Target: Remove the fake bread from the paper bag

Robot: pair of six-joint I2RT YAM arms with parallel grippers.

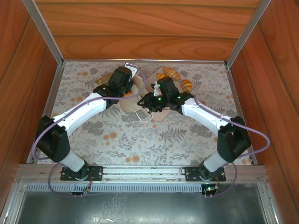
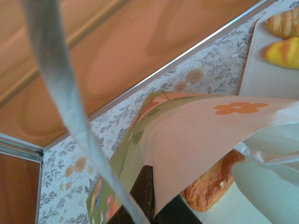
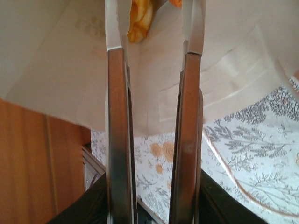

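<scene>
Right against your left wrist lens, the white cord handle [image 2: 60, 93] hangs across as a blurred strip. Behind it the paper bag [image 2: 196, 135] has its printed wall lifted like a flap, with the orange flower logo [image 2: 239, 108] facing up. Your left hand [image 2: 155, 207] is pinched tight on the bag, its dark fingers closed on the paper at the flap's lower edge.

Under that flap, inside the bag, one piece of fake bread [image 2: 210, 182] lies golden and flaky. Its long axis slants from lower left to upper right in that view, running along beneath the lifted wall.

Over to your right hand [image 3: 152, 28]: it's in the bag's mouth, with cream paper all around it. The two long metal fingers [image 3: 117, 140] stand apart with a clear gap and grip nothing. A twisted golden piece sits deeper in the bag, just off the left fingertip, its long axis roughly in line with the fingers.

Beside the bag, on its right from above, the pale tray [image 2: 247, 65] carries three more pieces side by side, a brown croissant [image 2: 284, 23], a yellower roll [image 2: 282, 52] and a striped brown roll, all apart from the bag.

The bag sits left of centre, toward the back, and the desk [image 1: 140, 140] wears a grey leaf-and-orange-flower cloth. Reddish wooden walls [image 1: 140, 28] and an aluminium rail [image 1: 140, 61] close in behind the bag.
</scene>
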